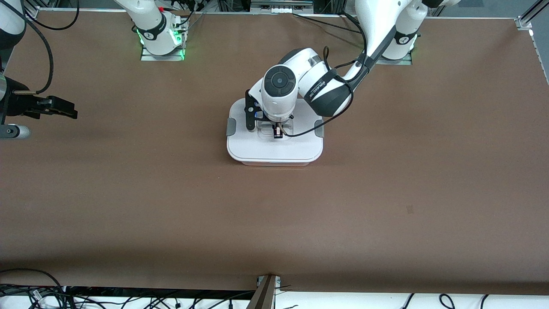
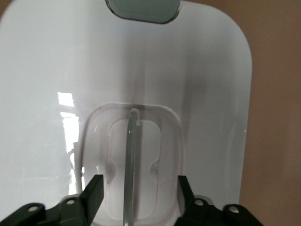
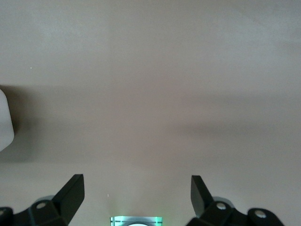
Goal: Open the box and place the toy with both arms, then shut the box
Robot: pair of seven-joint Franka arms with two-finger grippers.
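The box stands mid-table with its white lid on and grey clips at both ends; the tub is almost wholly hidden under the lid. My left gripper is down over the lid's centre. In the left wrist view it is open, its fingers straddling the clear recessed handle without touching it. One grey clip shows there too. My right gripper waits over bare table at the right arm's end, open and empty. The toy is out of view.
Brown table top all round the box. Arm bases stand along the table edge farthest from the front camera. Cables and a bracket lie along the nearest edge. A white corner of the box shows in the right wrist view.
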